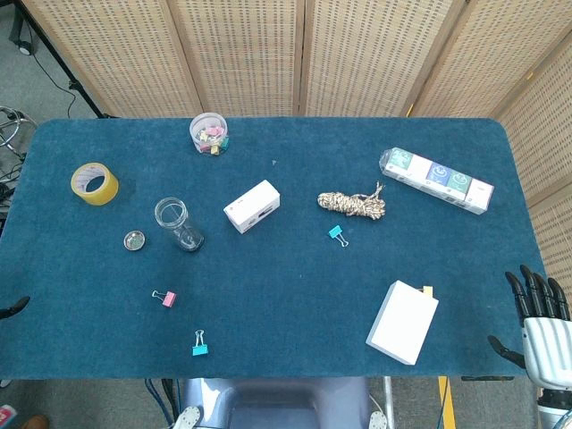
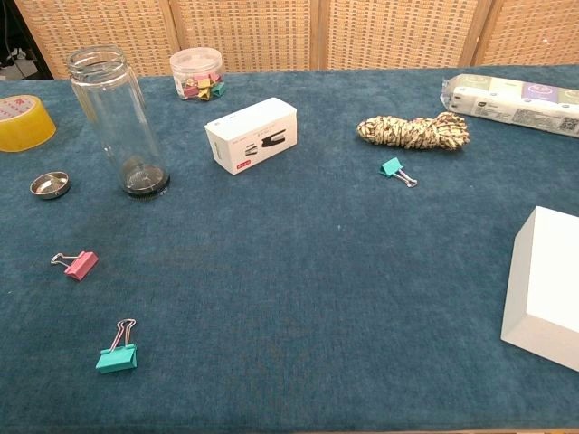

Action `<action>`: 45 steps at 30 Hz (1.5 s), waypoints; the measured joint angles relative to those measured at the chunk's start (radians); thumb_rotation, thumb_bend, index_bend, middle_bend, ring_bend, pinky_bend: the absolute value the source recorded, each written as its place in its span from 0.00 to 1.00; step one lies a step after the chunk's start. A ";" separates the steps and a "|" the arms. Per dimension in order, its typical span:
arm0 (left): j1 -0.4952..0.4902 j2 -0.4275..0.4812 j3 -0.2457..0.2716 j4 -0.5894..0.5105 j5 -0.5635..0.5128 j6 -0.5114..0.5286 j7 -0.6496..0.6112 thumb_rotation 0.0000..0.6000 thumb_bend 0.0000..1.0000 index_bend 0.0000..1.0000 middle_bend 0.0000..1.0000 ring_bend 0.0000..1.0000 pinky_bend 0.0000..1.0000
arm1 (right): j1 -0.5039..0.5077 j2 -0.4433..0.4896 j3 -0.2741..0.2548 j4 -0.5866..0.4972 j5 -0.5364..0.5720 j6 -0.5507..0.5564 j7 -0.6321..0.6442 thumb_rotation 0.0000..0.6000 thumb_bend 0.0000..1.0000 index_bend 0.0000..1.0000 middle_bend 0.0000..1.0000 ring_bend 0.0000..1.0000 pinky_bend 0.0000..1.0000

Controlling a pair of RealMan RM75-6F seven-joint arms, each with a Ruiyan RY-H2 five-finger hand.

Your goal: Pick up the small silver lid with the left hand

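The small silver lid, likely light, stiff and slick, wants pinching across its rim; only a fingertip of the left robot hand is seen, the right robot hand hangs empty, fingers apart.

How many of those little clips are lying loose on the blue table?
3. A pink clip lies near the front left, a teal clip just in front of it, and another teal clip sits below the rope bundle. More clips fill the small tub.
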 measured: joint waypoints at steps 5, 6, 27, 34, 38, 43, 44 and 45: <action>-0.002 -0.003 0.002 0.004 0.002 -0.008 0.003 1.00 0.03 0.00 0.00 0.00 0.00 | -0.001 0.002 0.000 0.000 0.001 -0.001 0.006 1.00 0.00 0.00 0.00 0.00 0.00; -0.003 -0.003 0.002 0.005 0.002 -0.011 0.003 1.00 0.03 0.00 0.00 0.00 0.00 | -0.001 0.002 0.000 -0.001 0.001 -0.001 0.007 1.00 0.00 0.00 0.00 0.00 0.00; -0.300 -0.082 -0.079 0.200 -0.039 -0.408 -0.044 1.00 0.17 0.42 0.00 0.00 0.00 | 0.007 0.002 0.020 0.015 0.060 -0.032 0.044 1.00 0.00 0.00 0.00 0.00 0.00; -0.406 -0.198 -0.092 0.358 -0.068 -0.546 -0.062 1.00 0.25 0.44 0.00 0.00 0.00 | 0.012 0.001 0.027 0.023 0.079 -0.044 0.053 1.00 0.00 0.00 0.00 0.00 0.00; -0.455 -0.270 -0.086 0.452 -0.063 -0.603 -0.096 1.00 0.27 0.45 0.00 0.00 0.00 | 0.017 -0.003 0.028 0.030 0.092 -0.059 0.055 1.00 0.00 0.00 0.00 0.00 0.00; -0.492 -0.343 -0.071 0.536 -0.050 -0.632 -0.115 1.00 0.27 0.47 0.00 0.00 0.00 | 0.018 -0.005 0.031 0.034 0.098 -0.060 0.058 1.00 0.00 0.00 0.00 0.00 0.00; -0.497 -0.352 -0.067 0.545 -0.048 -0.634 -0.114 1.00 0.27 0.48 0.00 0.00 0.00 | 0.019 -0.005 0.031 0.035 0.099 -0.061 0.059 1.00 0.00 0.00 0.00 0.00 0.00; -0.502 -0.363 -0.063 0.553 -0.045 -0.636 -0.113 1.00 0.27 0.48 0.00 0.00 0.00 | 0.019 -0.006 0.031 0.035 0.100 -0.063 0.060 1.00 0.00 0.00 0.00 0.00 0.00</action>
